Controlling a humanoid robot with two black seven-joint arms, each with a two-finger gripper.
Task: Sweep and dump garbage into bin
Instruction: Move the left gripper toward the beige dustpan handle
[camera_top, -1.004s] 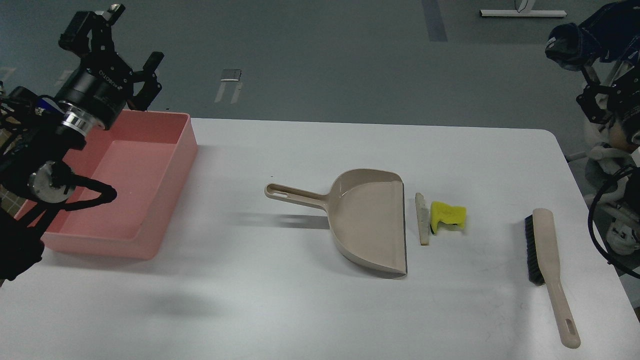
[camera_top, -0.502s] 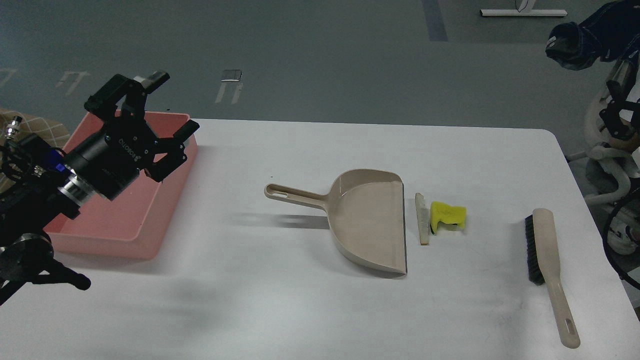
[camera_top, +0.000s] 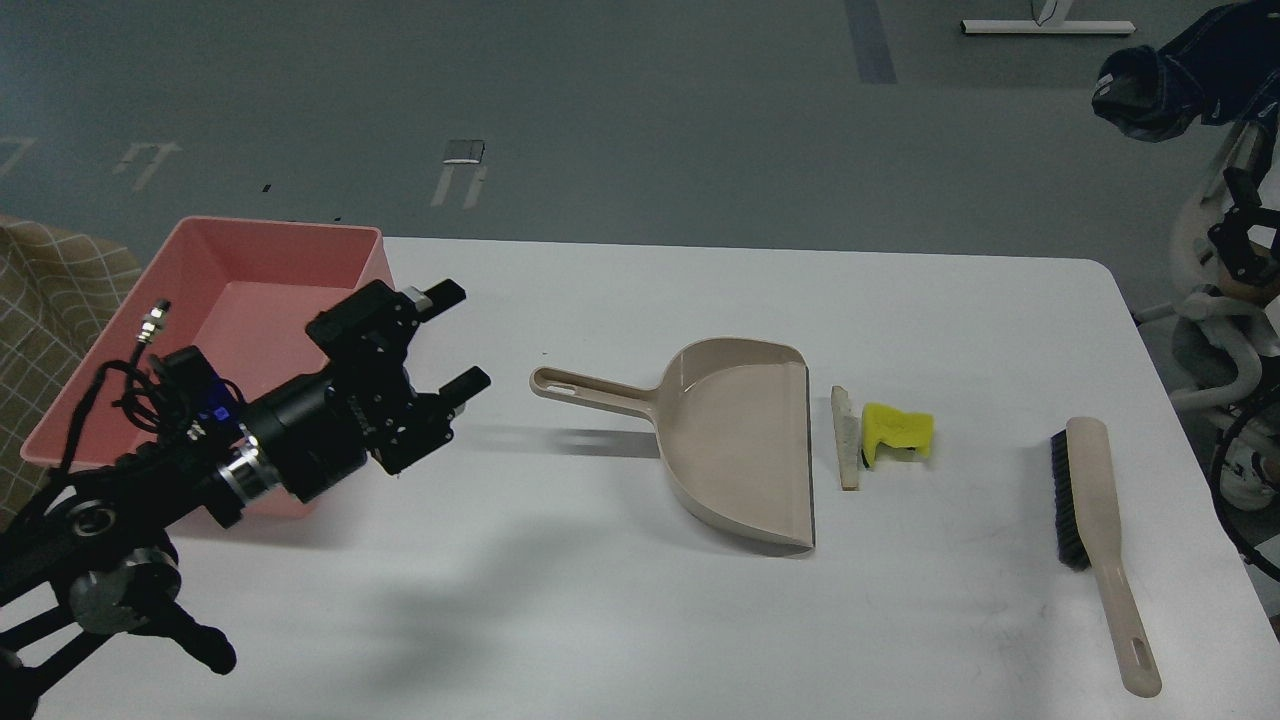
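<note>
A beige dustpan (camera_top: 740, 440) lies on the white table (camera_top: 620, 610), handle pointing left, open edge facing right. Just right of that edge lie a thin beige strip (camera_top: 846, 438) and a crumpled yellow scrap (camera_top: 897, 430). A beige hand brush (camera_top: 1095, 510) with black bristles lies at the right. The pink bin (camera_top: 290, 230) stands at the table's left. My left gripper (camera_top: 460, 335) is open and empty, hovering just left of the dustpan handle (camera_top: 590, 388). Only a dark part of my right arm (camera_top: 1240, 240) shows at the right edge; its fingers cannot be told apart.
A checked cloth (camera_top: 50, 290) lies left of the bin. A dark blue object (camera_top: 1170, 75) and white cabled gear (camera_top: 1215, 330) stand off the table's right edge. Bare tabletop lies in front of the dustpan.
My left arm has swung down and to the right, from above the bin's far corner to just left of the dustpan handle. The dark right arm part has drawn back toward the right edge.
</note>
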